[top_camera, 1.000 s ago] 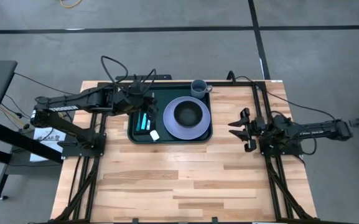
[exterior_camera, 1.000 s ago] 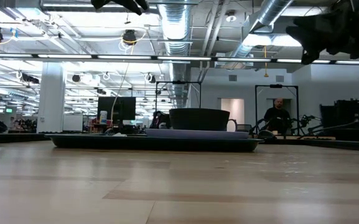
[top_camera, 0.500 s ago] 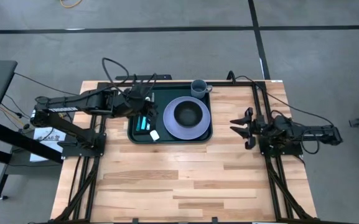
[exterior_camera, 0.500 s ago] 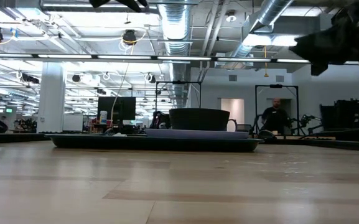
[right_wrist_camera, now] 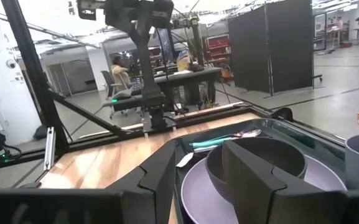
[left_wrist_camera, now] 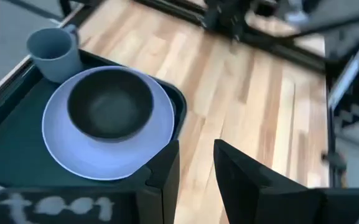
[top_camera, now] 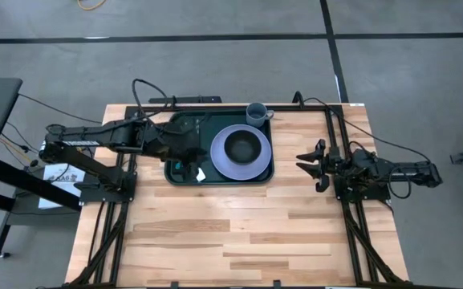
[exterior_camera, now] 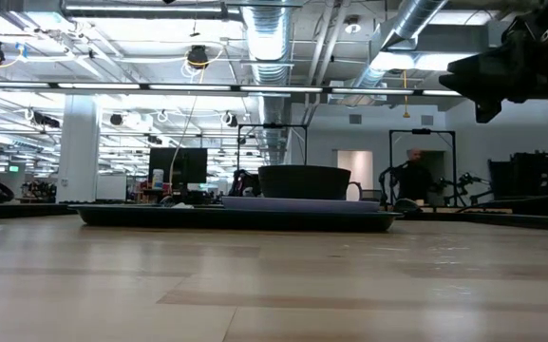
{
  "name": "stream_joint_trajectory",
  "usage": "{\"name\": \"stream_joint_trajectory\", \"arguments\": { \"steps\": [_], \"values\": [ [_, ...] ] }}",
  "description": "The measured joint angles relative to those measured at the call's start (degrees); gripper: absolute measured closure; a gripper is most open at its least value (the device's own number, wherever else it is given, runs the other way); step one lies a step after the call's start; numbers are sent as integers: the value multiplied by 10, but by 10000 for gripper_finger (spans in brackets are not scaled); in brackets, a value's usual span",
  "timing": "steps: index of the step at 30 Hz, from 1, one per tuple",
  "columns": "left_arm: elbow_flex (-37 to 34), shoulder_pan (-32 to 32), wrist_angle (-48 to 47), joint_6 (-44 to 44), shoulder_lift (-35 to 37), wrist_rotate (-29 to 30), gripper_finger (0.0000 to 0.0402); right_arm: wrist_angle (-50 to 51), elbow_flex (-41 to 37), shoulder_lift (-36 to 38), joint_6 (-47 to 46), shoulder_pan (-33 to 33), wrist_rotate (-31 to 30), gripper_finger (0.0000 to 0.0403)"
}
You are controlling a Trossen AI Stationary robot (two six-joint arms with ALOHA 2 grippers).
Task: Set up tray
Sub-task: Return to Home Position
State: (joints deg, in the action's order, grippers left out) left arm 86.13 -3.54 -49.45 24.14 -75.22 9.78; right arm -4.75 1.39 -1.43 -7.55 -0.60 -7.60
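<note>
Setup looks done, judging by the layout. The tray (top_camera: 219,120) sits at the far middle of the tabletop (top_camera: 239,225). It carries a lavender plate (top_camera: 219,156) with a dark bowl (top_camera: 244,145) on it, and a grey-blue mug (top_camera: 256,113) in its far right corner. Teal cutlery (right_wrist_camera: 219,142) lies on the tray's left part.

Step in hand is probably the return to rest, with nothing left to place.

- **Left gripper** (left_wrist_camera: 193,163): over the tray's left part, above the cutlery. The fingers are parted a little and hold nothing.
- **Right gripper** (right_wrist_camera: 198,165): off the tray's right side, above bare tabletop and facing the tray. The fingers are spread and empty.

Next move: the left arm should lift straight up first, then pull back toward its base, so the fingers don't clip the cutlery or the plate rim. The right arm looks close to parked.

Hard to make out:
- In the high view the left arm covers most of the cutlery, so I can't count the pieces or check their order there.
- Whatever lies under the cutlery is covered too.
- A small white bit (top_camera: 200,173) near the tray's front edge is too small to tell what it is.
- The left wrist view shows the cutlery only as a blur at the frame edge.
- The low view shows the tray edge-on, so its contents are mostly hidden.
</note>
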Motion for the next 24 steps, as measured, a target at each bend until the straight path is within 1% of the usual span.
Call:
{"name": "stream_joint_trajectory", "arguments": {
  "steps": [3, 5, 8, 10, 13, 15, 18, 20, 24],
  "values": [
    [-26, -19, 0, -49, 2, -4, 315, 1, 0, 0, 0, 0, 0, 280],
    [-66, -34, 13, -77, 11, -6, 315, 1, 0, 0, 0, 0, 0, 280],
    [-164, -55, 104, -106, 48, -27, 315, 1, 0, 0, 0, 0, 0, 280],
    [-248, -67, 205, -129, 82, -64, 315, 1, 0, 0, 0, 0, 1, 280],
    [-377, -82, 329, -142, 146, -120, 315, 3, 1, 0, 0, 0, 1, 280],
    [-456, -92, 384, -137, 195, -137, 315, 5, 1, 0, 0, 0, 1, 280],
    [-565, -107, 436, -114, 287, -156, 315, 11, 1, 0, 0, 0, 1, 280],
    [-622, -121, 445, -105, 354, -161, 315, 13, 1, -1, 0, 0, 1, 280],
    [-689, -148, 457, -103, 467, -158, 315, 14, 2, -1, 0, 0, 1, 280]
  ]
}}
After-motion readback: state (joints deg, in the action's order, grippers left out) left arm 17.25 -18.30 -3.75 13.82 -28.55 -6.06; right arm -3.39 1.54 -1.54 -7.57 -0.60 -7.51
